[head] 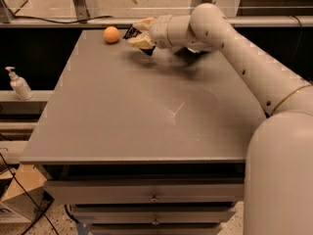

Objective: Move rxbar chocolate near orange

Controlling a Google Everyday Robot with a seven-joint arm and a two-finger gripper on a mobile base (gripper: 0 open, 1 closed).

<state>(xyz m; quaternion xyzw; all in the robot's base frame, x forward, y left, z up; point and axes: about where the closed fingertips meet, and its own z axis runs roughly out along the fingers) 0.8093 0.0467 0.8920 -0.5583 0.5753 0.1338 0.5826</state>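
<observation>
The gripper (139, 34) hangs over the far end of the table (146, 111). Its 2 fingers (141, 42) are closed on the bar (131, 32), whose black wrapper shows between them, tilted and held just above the tabletop. The orange (111, 34) rests on the table near the far left corner, just left of the gripper and not touching it. The arm (234, 48) reaches in from the right. A pump bottle (19, 83) stands on a ledge left of the table. Drawers (154, 192) sit below the top.
</observation>
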